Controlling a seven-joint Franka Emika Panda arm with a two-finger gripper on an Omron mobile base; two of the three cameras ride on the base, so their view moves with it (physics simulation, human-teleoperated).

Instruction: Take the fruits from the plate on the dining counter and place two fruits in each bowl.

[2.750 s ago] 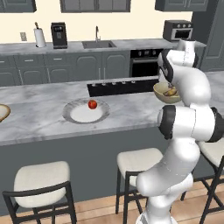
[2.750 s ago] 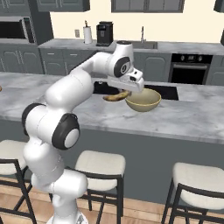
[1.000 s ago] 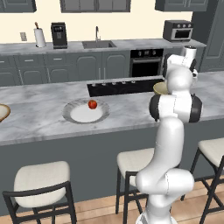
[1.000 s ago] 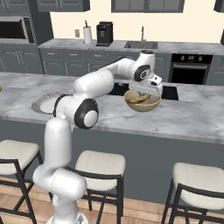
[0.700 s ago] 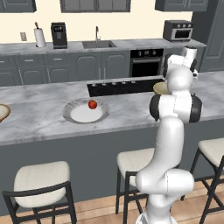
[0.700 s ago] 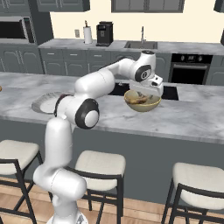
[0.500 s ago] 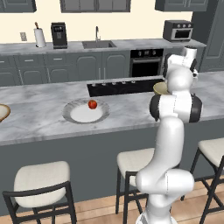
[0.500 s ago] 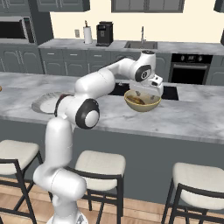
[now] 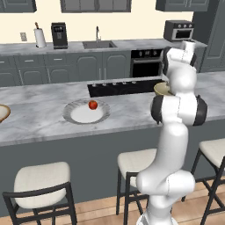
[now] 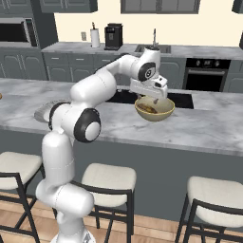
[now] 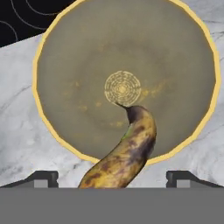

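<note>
Far-left bowl [image 9: 2,112]: at the left edge of the left base view, only its rim in frame; contents cannot be told.
Plate [image 9: 85,112]: lies flat on the desk [image 9: 39,118], left of the arm, set on the near half of the marble top.
Red fruit [image 9: 92,104]: rests on the far part of the plate; judged the next piece to fetch, since it is the one fruit seen there.
Cooktop [image 9: 123,87]: black panel set into the desk, between plate and right bowl, on the far side.
Right bowl [image 10: 154,108]: stands upright on the desk just near the cooktop; a dark-mottled shape lies inside, too small to name from this side.
Gripper [image 10: 151,98]: hangs directly over the right bowl, pointing down, so that whatever drops lands inside the rim.
Gripper fingers [image 11: 41,178]: spread wide apart in the hand view, both tips well clear of the banana between them; nothing is clamped.
Banana [image 11: 124,153]: yellow with brown blotches, its tip reaching the bowl's centre; it appears to lie against the near inner wall, though whether it has fully settled cannot be told.
Bowl interior [image 11: 127,52]: otherwise bare, so a second fruit seems needed here.
</note>
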